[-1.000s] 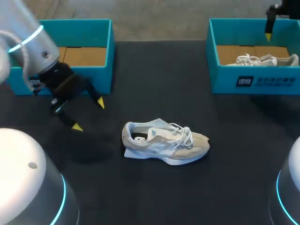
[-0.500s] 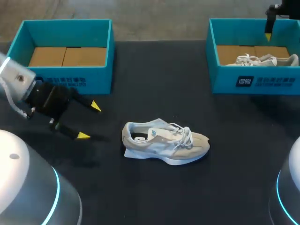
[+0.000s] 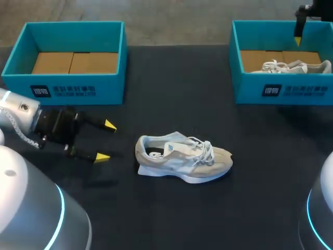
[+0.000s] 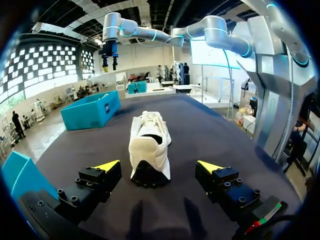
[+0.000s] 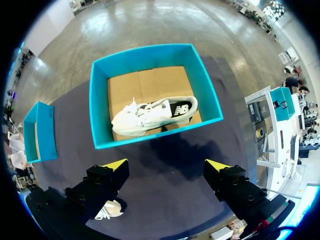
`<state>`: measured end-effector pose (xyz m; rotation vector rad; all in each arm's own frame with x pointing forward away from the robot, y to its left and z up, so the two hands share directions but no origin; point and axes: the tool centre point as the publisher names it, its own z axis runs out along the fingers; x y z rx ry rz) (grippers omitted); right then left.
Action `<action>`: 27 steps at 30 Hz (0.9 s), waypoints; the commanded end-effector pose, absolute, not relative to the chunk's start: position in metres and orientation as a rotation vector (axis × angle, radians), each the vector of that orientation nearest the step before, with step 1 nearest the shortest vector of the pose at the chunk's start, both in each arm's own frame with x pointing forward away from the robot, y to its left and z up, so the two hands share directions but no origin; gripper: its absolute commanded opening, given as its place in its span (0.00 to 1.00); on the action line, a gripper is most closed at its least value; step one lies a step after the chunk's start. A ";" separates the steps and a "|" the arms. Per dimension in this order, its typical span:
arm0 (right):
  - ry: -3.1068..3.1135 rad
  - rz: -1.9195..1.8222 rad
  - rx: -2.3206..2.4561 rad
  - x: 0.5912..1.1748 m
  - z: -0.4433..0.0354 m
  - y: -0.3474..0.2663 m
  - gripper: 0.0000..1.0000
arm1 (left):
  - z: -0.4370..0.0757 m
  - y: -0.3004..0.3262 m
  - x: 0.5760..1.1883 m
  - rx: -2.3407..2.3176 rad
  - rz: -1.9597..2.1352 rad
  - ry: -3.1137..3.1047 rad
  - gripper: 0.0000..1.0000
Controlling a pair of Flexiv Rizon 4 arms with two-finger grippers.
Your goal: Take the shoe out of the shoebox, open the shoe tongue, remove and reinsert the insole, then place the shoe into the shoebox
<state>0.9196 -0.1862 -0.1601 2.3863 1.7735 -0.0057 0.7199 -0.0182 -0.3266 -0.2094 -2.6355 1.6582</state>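
Your left jaws stand open, left of the shoe (image 3: 182, 159). Right jaws spread too; above the far-right shoebox (image 3: 283, 92).

The black desk (image 3: 171, 219) is carrying a beige shoe (image 3: 182, 159) near its middle, with the left shoebox (image 3: 78, 92) and the right shoebox (image 3: 283, 92) lying farther back.

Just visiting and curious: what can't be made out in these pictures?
Insole of the shoe: head view, the upper mostly hides it.
Second shoe, lower part: head view, right shoebox wall hides it.
Right gripper: head view, top edge cuts it; one tip shows.
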 end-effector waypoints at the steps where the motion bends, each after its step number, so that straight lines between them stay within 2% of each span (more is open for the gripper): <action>1: 1.774 -0.008 2.387 0.921 -0.160 -0.186 1.00 | -0.333 -0.020 0.727 -0.264 1.637 -2.593 1.00; 14: 1.774 -0.008 2.387 0.921 -0.160 -0.186 1.00 | -0.360 -0.025 0.725 -0.304 1.717 -2.522 1.00; 27: 1.774 -0.008 2.387 0.921 -0.160 -0.186 1.00 | -0.382 -0.036 0.731 -0.156 1.746 -2.488 1.00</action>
